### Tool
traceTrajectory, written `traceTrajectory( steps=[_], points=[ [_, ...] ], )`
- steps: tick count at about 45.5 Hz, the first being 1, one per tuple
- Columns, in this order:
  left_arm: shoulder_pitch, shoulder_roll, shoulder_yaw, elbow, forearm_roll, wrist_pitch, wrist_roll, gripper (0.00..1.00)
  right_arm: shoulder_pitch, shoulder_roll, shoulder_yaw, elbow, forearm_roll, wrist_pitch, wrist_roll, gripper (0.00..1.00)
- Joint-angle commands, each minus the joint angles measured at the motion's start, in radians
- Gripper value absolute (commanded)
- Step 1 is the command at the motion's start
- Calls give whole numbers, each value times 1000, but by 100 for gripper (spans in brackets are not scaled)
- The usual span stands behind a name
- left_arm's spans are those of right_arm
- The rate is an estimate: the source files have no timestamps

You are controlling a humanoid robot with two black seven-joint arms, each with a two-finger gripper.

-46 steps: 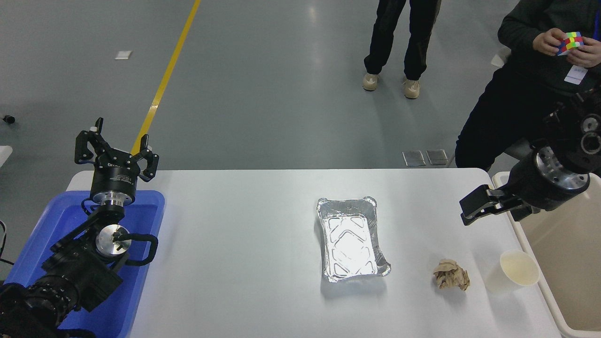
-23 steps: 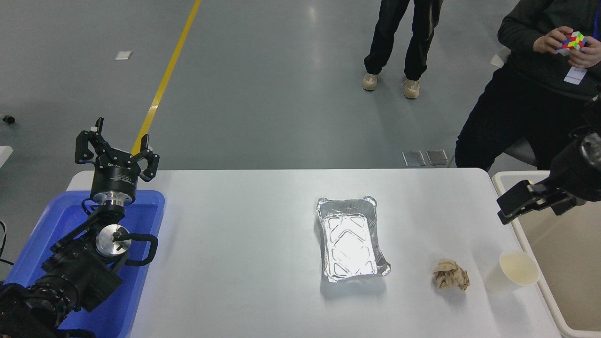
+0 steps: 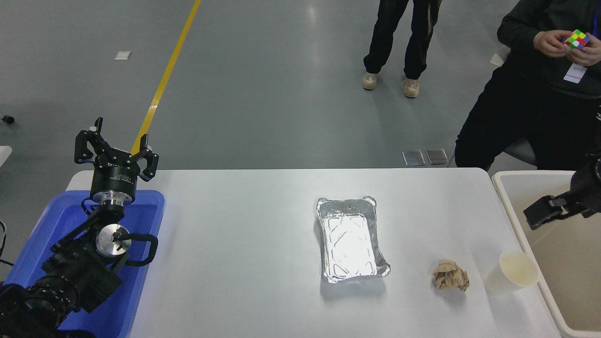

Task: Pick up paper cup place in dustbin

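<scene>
Head view, white table [image 3: 244,263]. Cup [image 3: 512,272]: upright near the right edge, just beside the bin [image 3: 554,281]. Paper ball [image 3: 451,275]: left of the cup, apart from it. Foil tray [image 3: 351,239]: mid-table. Right gripper [image 3: 547,212]: over the bin, clear of the cup; finger spread cannot be told. Left gripper [image 3: 115,151]: fingers apart, parked above the blue bin [image 3: 51,220]. Two people beyond the far side, one holding a puzzle cube [image 3: 576,39].

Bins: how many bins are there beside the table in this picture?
2. The blue bin is at the table's left end, under the parked left arm. The cream dustbin is at the right end, partly cut off by the picture's edge. Others may lie out of view.
</scene>
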Motion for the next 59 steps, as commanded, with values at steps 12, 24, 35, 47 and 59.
traceTrajectory(
  steps=[12,24,35,47,59],
  points=[
    [0,0,0,0,0,0,0,99,-260,6,90,-110,-14,-167,-1,100],
    [0,0,0,0,0,0,0,99,-286,6,90,-110,-2,-172,0,100],
    [0,0,0,0,0,0,0,99,-329,9,98,-113,0,-198,3,100],
    [0,0,0,0,0,0,0,99,-388,27,98,-150,4,-273,3,95],
    [0,0,0,0,0,0,0,99,-447,84,101,-239,8,-298,5,81]
  ],
)
